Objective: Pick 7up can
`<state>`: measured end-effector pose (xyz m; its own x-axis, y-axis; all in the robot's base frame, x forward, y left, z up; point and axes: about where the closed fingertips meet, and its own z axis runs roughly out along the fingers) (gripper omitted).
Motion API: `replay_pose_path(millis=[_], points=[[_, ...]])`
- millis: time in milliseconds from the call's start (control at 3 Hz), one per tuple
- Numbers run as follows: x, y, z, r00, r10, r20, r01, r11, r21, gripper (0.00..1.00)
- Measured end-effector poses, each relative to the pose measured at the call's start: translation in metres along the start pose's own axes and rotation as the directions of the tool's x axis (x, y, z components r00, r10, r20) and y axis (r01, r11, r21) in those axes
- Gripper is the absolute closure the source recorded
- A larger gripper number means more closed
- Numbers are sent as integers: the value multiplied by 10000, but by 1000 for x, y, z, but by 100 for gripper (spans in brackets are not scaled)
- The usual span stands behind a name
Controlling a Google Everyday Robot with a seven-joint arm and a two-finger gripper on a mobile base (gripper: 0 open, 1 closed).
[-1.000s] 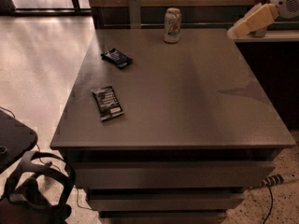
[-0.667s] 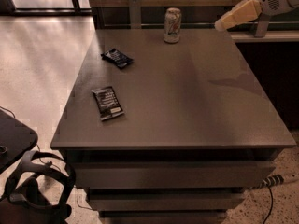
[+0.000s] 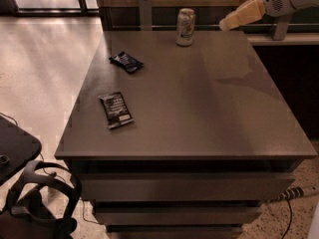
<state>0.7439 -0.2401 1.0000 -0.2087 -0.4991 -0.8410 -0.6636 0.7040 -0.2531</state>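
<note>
while packets [image 3: 126, 61] lie far left, pincer [image 3: 225, 24] hovers right of 7up can [image 3: 185, 27].

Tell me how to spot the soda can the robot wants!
Look at the big grey table. At its far edge, near the middle, stands the 7up can, with the robot's end effector hovering off to its right. It is the only tall, pale, round thing; the two snack packets lie flat and dark nearer the left side.

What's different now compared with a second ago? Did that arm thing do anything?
The gripper has moved left, toward the 7up can, and hangs to its right without touching it. The can, the far snack packet, the near snack packet and the table stayed where they were.
</note>
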Motion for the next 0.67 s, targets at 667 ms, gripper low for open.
replay_pose_path(millis=[667], points=[[-18, -3, 96, 9937, 936, 623, -937, 9956, 1, 0]])
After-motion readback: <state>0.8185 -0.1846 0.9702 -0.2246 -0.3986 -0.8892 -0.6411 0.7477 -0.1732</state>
